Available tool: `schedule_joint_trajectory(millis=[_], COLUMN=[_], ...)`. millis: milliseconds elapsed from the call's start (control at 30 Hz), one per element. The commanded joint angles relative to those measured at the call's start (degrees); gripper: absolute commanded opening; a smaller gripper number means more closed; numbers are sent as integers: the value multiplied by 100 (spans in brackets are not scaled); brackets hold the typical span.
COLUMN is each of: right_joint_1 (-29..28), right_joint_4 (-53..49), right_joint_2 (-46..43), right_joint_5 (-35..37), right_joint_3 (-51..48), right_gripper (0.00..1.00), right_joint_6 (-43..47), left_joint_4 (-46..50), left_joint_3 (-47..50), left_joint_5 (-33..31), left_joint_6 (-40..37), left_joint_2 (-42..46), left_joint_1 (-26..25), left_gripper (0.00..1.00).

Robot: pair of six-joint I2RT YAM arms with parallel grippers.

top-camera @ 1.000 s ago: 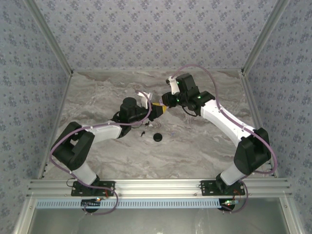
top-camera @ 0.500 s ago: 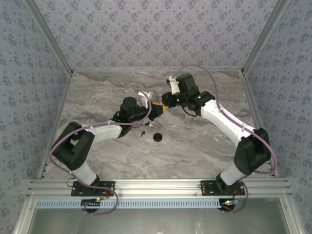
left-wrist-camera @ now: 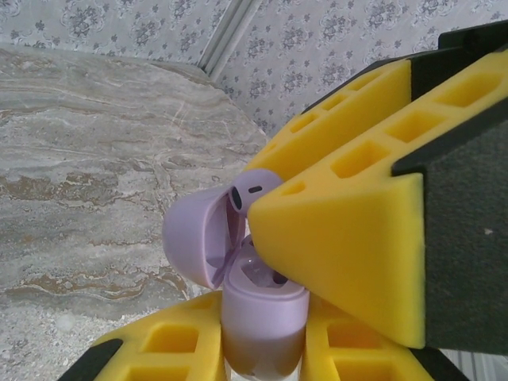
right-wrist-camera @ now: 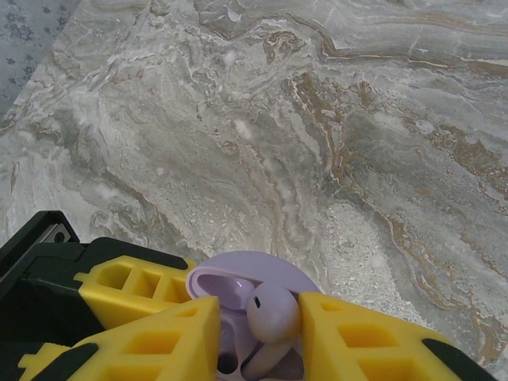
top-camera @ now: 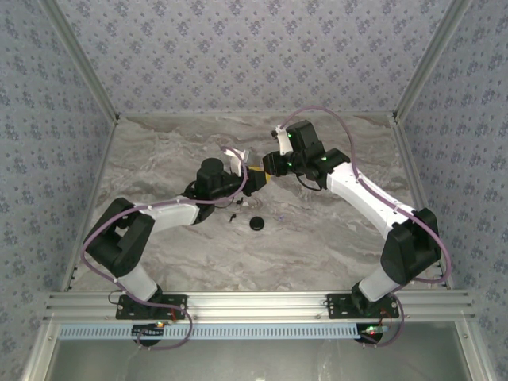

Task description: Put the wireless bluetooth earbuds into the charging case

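Left gripper was clamped on the case base, lid open. The bud sat between the right gripper tips, touching one pad with a gap at the other; whether it was gripped, I cannot tell. You should have lined stem to socket, pressed straight down, then let go.
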State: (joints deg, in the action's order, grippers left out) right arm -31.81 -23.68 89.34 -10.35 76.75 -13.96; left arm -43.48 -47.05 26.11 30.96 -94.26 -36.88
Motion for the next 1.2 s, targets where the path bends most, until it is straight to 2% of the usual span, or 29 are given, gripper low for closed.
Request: schedule_joint_trajectory(millis=[0, 300, 733, 1033, 1167], right_joint_1=[-31, -18, -26, -20, -23], right_joint_4=[-248, -348, -450, -652, -736], right_joint_2=[-162, -193, -217, -231, -241], right_joint_5=[66, -26, -188, -176, -171], right_joint_3=[37, 161, 255, 385, 451], right_gripper=[34, 36, 29, 23, 24], right_joint_6=[-45, -45, -2, -4, -37], left_joint_4=[-185, -99, -31, -11, 19], left_joint_3=[-203, -186, -195, -94, -68], left_joint_5=[12, 17, 55, 53, 26], left_joint_6=[-142, -262, -386, -837, -968], left_joint_2=[12, 46, 90, 284, 338], left_joint_1=[-40, -59, -65, -103, -116], left_gripper=[21, 21, 21, 21, 21])
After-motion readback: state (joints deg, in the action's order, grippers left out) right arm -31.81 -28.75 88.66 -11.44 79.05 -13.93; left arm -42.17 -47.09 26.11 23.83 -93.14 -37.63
